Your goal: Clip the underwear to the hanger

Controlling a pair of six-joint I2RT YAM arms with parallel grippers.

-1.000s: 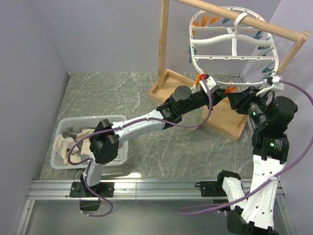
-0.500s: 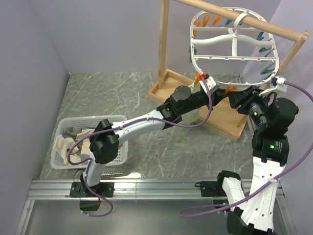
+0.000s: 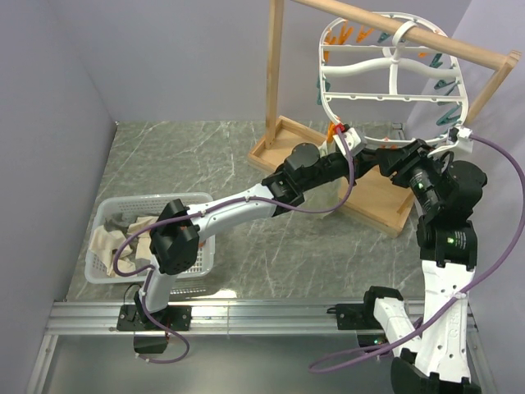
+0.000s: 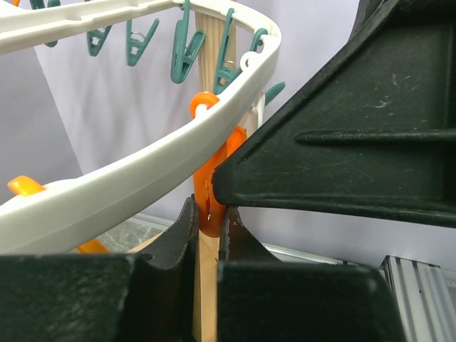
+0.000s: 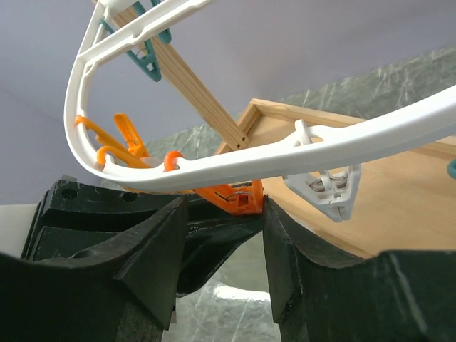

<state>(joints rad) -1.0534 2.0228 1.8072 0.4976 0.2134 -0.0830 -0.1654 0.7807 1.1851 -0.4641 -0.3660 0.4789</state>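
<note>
Bench [image 3: 205,156]: grey marble top, plain lilac walls around.
Handling (judgement): underwear is light, limp and soft and bunches easily. Best pinched at a flat bit of waistband edge so a single layer feeds into a clip. The clips are small and springy and likely slip if squeezed off-centre.
Left pincer [image 4: 206,214]: nearly shut, its tips nip the lower end of an orange clothespin [image 4: 214,171] under the rim.
Right pincer [image 5: 226,206]: about half open and holding nothing. Its fingers straddle the same clothespin from the other side, close to the left pincer's tips. Whether they touch it I cannot tell.
Hanger [image 5: 235,160]: white oval rack with teal and orange pins round the rim, hooked on the top bar of the wooden frame stand [image 3: 275,74].
Underwear: not seen at the clip in either wrist view.
Basket [image 3: 152,199]: well apart at near left, holds a cream cloth [image 3: 102,242]. Cannot tell if that is the underwear.
</note>
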